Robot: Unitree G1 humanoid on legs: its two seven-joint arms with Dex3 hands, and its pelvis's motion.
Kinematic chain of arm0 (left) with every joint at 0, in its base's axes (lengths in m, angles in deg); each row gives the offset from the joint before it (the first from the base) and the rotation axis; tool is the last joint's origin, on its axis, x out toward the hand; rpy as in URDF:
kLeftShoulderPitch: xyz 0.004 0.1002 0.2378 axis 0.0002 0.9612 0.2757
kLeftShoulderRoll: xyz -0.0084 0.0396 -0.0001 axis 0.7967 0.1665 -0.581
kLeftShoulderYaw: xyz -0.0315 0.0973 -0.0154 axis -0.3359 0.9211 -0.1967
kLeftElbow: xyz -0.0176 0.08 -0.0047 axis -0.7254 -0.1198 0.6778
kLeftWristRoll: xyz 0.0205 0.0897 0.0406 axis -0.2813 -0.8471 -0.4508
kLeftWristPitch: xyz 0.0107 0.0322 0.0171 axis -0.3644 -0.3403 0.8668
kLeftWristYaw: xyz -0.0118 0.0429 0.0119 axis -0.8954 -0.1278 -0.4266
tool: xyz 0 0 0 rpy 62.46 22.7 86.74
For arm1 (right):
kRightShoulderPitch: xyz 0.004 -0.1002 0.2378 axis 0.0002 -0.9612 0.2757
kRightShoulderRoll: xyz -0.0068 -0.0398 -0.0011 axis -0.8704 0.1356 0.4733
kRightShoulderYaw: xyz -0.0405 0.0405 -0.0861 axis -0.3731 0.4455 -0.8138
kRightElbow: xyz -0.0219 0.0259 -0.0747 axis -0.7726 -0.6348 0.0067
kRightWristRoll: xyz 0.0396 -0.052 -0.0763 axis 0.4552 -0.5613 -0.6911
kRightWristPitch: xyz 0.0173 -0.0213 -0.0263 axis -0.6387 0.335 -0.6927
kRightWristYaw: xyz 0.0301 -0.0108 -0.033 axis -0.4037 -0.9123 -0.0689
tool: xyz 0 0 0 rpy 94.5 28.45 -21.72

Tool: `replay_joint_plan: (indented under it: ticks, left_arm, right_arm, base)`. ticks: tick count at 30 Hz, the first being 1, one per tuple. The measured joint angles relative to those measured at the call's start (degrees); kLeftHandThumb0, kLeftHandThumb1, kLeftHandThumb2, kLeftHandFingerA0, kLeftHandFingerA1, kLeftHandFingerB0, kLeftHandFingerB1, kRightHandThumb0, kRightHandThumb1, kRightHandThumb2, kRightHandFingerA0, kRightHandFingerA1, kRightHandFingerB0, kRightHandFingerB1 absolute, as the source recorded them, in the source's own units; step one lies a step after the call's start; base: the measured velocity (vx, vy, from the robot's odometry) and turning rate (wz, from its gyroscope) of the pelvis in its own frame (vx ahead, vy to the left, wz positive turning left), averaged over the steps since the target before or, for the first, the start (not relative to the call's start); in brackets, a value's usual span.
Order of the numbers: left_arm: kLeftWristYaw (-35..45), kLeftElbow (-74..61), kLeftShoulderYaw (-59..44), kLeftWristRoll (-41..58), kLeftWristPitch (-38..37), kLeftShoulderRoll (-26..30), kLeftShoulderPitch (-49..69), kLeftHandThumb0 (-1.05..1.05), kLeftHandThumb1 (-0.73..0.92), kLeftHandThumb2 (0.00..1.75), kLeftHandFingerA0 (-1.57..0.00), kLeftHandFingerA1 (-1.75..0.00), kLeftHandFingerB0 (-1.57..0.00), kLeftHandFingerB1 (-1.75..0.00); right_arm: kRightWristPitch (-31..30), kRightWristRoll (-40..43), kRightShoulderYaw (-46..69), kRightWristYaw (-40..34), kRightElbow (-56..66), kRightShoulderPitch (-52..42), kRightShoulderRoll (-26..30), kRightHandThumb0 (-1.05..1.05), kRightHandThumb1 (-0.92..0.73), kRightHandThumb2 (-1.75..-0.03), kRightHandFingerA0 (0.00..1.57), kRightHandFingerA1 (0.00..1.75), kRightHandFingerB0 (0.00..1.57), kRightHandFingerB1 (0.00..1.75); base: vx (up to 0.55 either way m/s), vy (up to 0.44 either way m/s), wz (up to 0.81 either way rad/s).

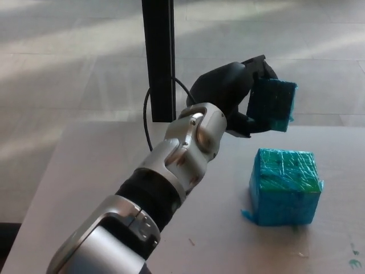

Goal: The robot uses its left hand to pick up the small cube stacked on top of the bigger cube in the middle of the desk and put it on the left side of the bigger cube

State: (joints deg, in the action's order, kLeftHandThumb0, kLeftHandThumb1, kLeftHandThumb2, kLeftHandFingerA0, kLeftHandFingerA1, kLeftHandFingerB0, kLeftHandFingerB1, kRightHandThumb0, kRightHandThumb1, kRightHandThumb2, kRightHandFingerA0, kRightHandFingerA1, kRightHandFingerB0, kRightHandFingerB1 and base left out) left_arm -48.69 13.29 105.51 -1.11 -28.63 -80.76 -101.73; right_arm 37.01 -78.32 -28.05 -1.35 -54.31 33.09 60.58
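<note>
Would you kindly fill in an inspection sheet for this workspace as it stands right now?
Surface: pale desk, small marks near its right edge.
Job's things: small cube held in the air, clear of the bigger cube, which sits on the desk.
Clutter: nothing seen.
Hands: left hand shut on the small cube; right hand not in view.
Cables: black cable loops behind the left wrist.
Surroundings: tiled floor, black post.
</note>
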Motion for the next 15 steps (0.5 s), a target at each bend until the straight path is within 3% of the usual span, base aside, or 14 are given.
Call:
replay_joint_plan:
  ticks: [2, 3, 4, 5, 6, 7, 8, 9, 10, 11, 12, 13, 14, 15]
  left_arm:
    - [0.0, -0.1, 0.0, 0.0, -0.5, 0.2, 0.0, -0.23, 0.64, 0.67, -0.81, -1.75, -0.73, -1.5]
    - [0.0, -0.2, -0.1, 0.0, -0.7, 0.3, 0.1, -0.27, 0.66, 0.65, -0.81, -1.69, -0.74, -1.37]
    - [0.0, -0.2, -0.2, 0.0, -1.0, 0.6, 0.2, -0.27, 0.66, 0.65, -0.81, -1.69, -0.74, -1.37]
    - [0.0, -0.3, -0.3, 0.0, -1.0, 0.9, 0.2, -0.26, 0.66, 0.66, -0.79, -1.75, -0.71, -1.51]
    - [0.1, -0.8, -0.4, 0.0, -1.2, 1.7, 0.4, -0.28, 0.68, 0.65, -0.81, -1.64, -0.77, -1.26]
    - [0.2, -1.6, -0.6, 0.0, -1.2, 2.6, 0.8, -0.28, 0.68, 0.62, -0.83, -1.3, -0.79, -0.83]
    - [0.4, -2.7, -0.7, -0.1, -1.2, 3.6, 1.4, -0.29, 0.71, 0.6, -0.78, -1.18, -0.77, -0.77]
    - [0.7, -4.4, -0.8, -0.1, -1.2, 4.9, 2.5, -0.29, 0.71, 0.6, -0.78, -1.18, -0.77, -0.77]
    - [1.1, -5.7, -0.9, -0.1, -1.2, 5.9, 3.5, -0.26, 0.69, 0.64, -0.74, -1.44, -0.76, -1.04]
    - [1.4, -6.7, -1.0, -0.1, -1.1, 6.8, 4.5, -0.26, 0.69, 0.64, -0.74, -1.44, -0.76, -1.04]
    - [1.9, -7.7, -1.0, -0.1, -1.0, 7.6, 5.5, -0.23, 0.69, 0.63, -0.76, -1.56, -0.73, -1.26]
    - [2.4, -9.2, -1.1, -0.1, -1.1, 9.1, 7.1, -0.26, 0.69, 0.64, -0.72, -1.45, -0.72, -1.09]
    - [3.0, -10.4, -1.2, -0.1, -1.1, 10.4, 8.5, -0.26, 0.69, 0.64, -0.72, -1.45, -0.72, -1.09]
    - [3.8, -11.4, -1.3, -0.1, -1.0, 11.9, 10.1, -0.28, 0.73, 0.62, -0.74, -1.23, -0.73, -0.84]
  right_arm:
    - [0.0, 0.0, 0.0, 0.0, -0.4, 0.0, 0.0, -0.81, -0.65, -0.76, 0.74, 1.04, 0.53, 0.83]
    - [0.0, 0.0, 0.0, 0.0, -0.5, 0.0, 0.0, -0.79, -0.66, -0.75, 0.74, 1.03, 0.52, 0.81]
    - [0.0, 0.0, 0.0, -0.1, -0.5, 0.0, 0.0, -0.79, -0.66, -0.75, 0.74, 1.03, 0.52, 0.81]
    - [0.0, 0.0, 0.0, -0.1, -0.5, 0.1, 0.0, -0.79, -0.66, -0.74, 0.74, 1.02, 0.55, 0.79]
    - [0.0, 0.0, 0.0, -0.1, -0.5, 0.2, 0.0, -0.81, -0.67, -0.75, 0.74, 1.01, 0.54, 0.78]
    - [0.0, 0.0, 0.0, -0.2, -0.6, 0.2, 0.0, -0.81, -0.66, -0.75, 0.76, 1.03, 0.51, 0.8]
    - [0.0, 0.0, 0.0, -0.2, -0.6, 0.2, 0.0, -0.8, -0.66, -0.73, 0.73, 1.02, 0.52, 0.81]
    - [0.1, 0.0, -0.1, -0.2, -0.6, 0.2, 0.0, -0.8, -0.66, -0.73, 0.73, 1.02, 0.52, 0.81]
    - [0.1, 0.0, -0.1, -0.2, -0.6, 0.1, 0.0, -0.8, -0.66, -0.73, 0.73, 1.01, 0.51, 0.8]
    - [0.1, 0.0, -0.1, -0.2, -0.6, 0.1, 0.0, -0.8, -0.66, -0.73, 0.73, 1.01, 0.51, 0.8]
    - [0.1, 0.0, -0.1, -0.2, -0.6, 0.1, 0.0, -0.79, -0.65, -0.72, 0.72, 0.98, 0.5, 0.79]
    - [0.1, 0.0, -0.1, -0.2, -0.6, 0.2, 0.0, -0.78, -0.65, -0.72, 0.73, 0.98, 0.51, 0.78]
    - [0.1, 0.0, -0.1, -0.2, -0.6, 0.2, 0.0, -0.78, -0.65, -0.72, 0.73, 0.98, 0.51, 0.78]
    - [0.1, 0.0, -0.1, -0.3, -0.6, 0.1, 0.1, -0.78, -0.64, -0.72, 0.72, 0.99, 0.5, 0.79]
  base:
    - [0.0, 0.0, 0.0]
    - [0.0, 0.0, 0.0]
    - [0.0, 0.0, 0.0]
    - [0.0, 0.0, 0.0]
    - [0.0, 0.0, 0.0]
    - [0.0, 0.0, 0.0]
    - [0.0, 0.0, 0.0]
    - [0.0, 0.0, 0.0]
    - [0.0, 0.0, 0.0]
    - [0.0, 0.0, 0.0]
    - [0.0, 0.0, 0.0]
    - [0.0, 0.0, 0.0]
    - [0.0, 0.0, 0.0]
    - [0.0, 0.0, 0.0]
